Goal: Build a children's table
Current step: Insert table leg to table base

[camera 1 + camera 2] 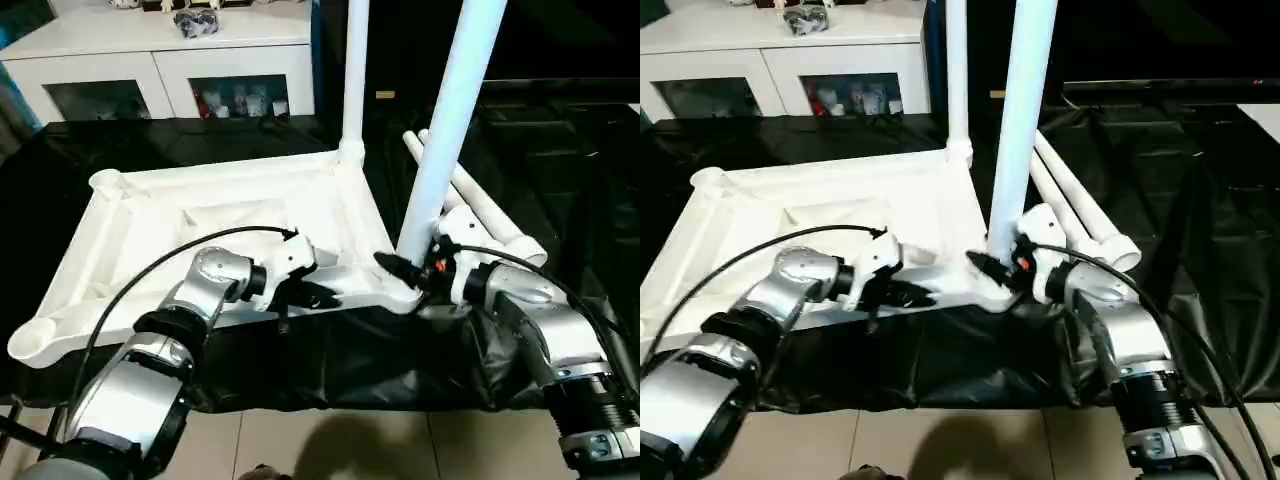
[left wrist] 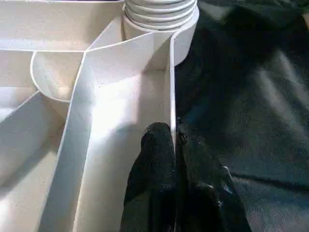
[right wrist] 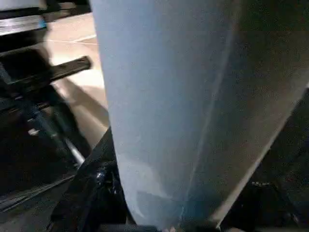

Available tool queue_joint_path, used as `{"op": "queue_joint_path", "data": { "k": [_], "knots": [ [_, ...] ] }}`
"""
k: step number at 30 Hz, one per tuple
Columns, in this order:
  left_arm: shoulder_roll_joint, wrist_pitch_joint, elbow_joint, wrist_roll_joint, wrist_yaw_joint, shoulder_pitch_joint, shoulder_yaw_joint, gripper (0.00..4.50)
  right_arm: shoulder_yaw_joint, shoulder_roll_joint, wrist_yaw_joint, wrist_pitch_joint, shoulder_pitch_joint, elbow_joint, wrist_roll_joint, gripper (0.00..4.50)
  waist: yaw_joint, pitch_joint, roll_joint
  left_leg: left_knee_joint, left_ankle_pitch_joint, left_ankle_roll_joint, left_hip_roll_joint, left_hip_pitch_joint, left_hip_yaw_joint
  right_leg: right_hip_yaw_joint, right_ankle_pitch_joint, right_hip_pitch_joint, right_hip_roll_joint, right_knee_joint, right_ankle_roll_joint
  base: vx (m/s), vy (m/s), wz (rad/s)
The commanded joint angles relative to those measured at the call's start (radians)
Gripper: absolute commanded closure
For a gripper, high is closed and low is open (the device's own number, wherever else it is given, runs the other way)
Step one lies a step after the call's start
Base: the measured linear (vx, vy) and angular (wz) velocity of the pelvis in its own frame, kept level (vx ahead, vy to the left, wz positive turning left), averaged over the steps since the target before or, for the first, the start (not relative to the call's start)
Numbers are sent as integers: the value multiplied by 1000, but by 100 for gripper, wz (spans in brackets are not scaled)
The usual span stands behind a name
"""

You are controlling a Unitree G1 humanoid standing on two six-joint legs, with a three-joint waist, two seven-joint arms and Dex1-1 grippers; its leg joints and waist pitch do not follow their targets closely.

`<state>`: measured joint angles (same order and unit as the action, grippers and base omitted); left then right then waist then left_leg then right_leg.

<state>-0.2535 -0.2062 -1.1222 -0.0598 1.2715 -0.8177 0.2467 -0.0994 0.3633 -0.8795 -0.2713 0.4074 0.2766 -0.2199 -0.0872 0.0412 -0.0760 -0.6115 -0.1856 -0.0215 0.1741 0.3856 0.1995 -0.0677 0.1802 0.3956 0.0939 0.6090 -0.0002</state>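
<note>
i see the tabletop [image 1: 240, 225] lying upside down on the black sheet [image 1: 560, 180], its ribs facing up. one leg [image 1: 354, 70] stands upright in the far corner socket. my right gripper [image 1: 415, 270] has its fingers nearly closed at the base of a second leg [image 1: 450, 110], which leans a little above the near right corner socket. my left gripper [image 2: 176, 159] has its fingers pressed together on the thin near edge wall of the tabletop. two more legs [image 1: 480, 205] lie on the sheet just beside the right arm. a white cabinet [image 1: 160, 60] stands behind.
</note>
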Motion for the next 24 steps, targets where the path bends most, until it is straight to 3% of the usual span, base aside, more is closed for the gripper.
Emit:
{"op": "queue_joint_path", "data": {
  "k": [1, 2, 6, 10, 15, 16, 17, 19, 20, 24],
  "knots": [
    [-16, -19, 5, -1, 29, -44, -5, 450, -92, -10, -85, -33, -43, 56, -7, 261, 4, -60, 13, 85, -272, 27, 58, -21, -32, 43, 261, -39, 69, -83, -225, 0, 0, 0],
    [-21, -23, 1, -2, 42, -49, -5, 450, -99, -9, -103, -26, -41, 60, -7, 261, 4, -59, 17, 85, -272, 29, 58, -20, -31, 43, 260, -39, 68, -84, -227, 0, 0, 0],
    [-32, -24, -19, -12, 34, -65, -8, 450, -124, -9, -138, 6, -34, 77, 9, 261, 4, -58, 13, 87, -290, 20, 60, -23, -31, 43, 283, -37, 70, -84, -234, 0, 0, 0],
    [-31, -11, -38, -11, -21, -81, -24, 450, -131, -18, -138, 32, -24, 99, 35, 261, 5, -54, 15, 90, -320, 9, 59, -25, -31, 44, 329, -35, 71, -90, -230, 0, 0, 0],
    [-18, 47, -56, 2, -142, -104, -69, 450, -99, -60, -13, 69, 14, 179, 80, 261, 14, -47, 18, 93, -373, -17, 58, -31, -37, 44, 456, -25, 74, -100, -199, 0, 0, 0],
    [-12, 86, -58, 15, -208, -116, -93, 450, -64, -97, 99, 79, 49, 251, 99, 261, 15, -46, 18, 94, -381, -21, 57, -32, -39, 43, 477, -25, 74, -103, -192, 0, 0, 0],
    [-8, 101, -56, 23, -228, -119, -103, 450, -49, -113, 146, 80, 64, 280, 104, 261, 24, -45, 25, 95, -396, -35, 56, -34, -41, 42, 518, -17, 76, -106, -183, -50, -2, -5],
    [-1, 123, -48, 34, -259, -124, -117, 450, -30, -139, 218, 77, 93, 332, 109, 261, 34, -44, 28, 98, -403, -38, 55, -30, -45, 40, 516, -23, 73, -109, -173, 0, 0, 0],
    [2, 132, -43, 36, -275, -126, -121, 450, -23, -150, 247, 75, 106, 354, 111, 261, 39, -45, 23, 99, -413, -41, 57, -31, -45, 41, 498, -19, 73, -106, -181, 0, 0, 0],
    [45, 230, 38, 49, -364, -116, -138, 450, 46, -231, 443, 62, 211, 530, 100, 261, 52, -45, 25, 100, -421, -49, 57, -30, -45, 42, 423, -20, 73, -99, -216, 0, 0, 0]
  ]
}}
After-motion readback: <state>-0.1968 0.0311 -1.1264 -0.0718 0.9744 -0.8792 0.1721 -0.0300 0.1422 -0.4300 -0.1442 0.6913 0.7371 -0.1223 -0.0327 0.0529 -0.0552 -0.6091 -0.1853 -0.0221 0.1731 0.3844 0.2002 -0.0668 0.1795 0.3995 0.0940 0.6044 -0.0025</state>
